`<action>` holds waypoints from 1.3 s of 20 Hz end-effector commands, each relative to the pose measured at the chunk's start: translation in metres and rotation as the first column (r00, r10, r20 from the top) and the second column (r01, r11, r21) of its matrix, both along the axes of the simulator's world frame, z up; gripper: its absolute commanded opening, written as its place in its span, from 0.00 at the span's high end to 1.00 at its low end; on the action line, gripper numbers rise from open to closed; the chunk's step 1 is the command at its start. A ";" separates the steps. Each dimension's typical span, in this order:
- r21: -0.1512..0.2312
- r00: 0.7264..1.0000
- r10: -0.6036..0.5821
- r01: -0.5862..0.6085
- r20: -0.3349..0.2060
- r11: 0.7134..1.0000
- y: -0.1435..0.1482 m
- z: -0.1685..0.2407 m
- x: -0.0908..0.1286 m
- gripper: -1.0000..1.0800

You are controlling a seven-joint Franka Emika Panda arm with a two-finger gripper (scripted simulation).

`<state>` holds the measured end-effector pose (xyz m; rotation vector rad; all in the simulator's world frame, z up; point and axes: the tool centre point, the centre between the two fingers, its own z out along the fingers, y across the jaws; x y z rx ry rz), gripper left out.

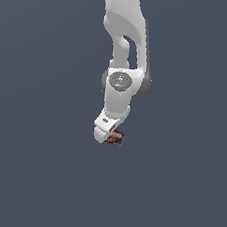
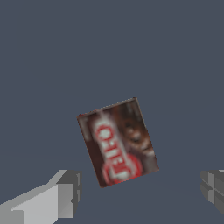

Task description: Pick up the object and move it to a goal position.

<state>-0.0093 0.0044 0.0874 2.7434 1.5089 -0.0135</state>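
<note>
One hand hangs over the object with fingers spread wide apart, gripping nothing; the box lies flat on the grey surface.

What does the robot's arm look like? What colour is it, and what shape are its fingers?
The arm is smooth, rounded and white, with dark grey at its joints. One joint has a round grey cap on its side. The gripper is white too. In the wrist view its fingers are blocky and pale grey. No cables show.
</note>
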 end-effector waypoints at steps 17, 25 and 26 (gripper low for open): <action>0.013 0.955 0.296 -0.296 0.002 0.955 0.015 -0.022 -0.005 0.04; 0.013 0.956 0.294 -0.294 0.002 0.956 0.015 -0.033 -0.005 0.04; 0.013 0.956 0.294 -0.294 0.002 0.956 0.015 -0.038 -0.005 0.04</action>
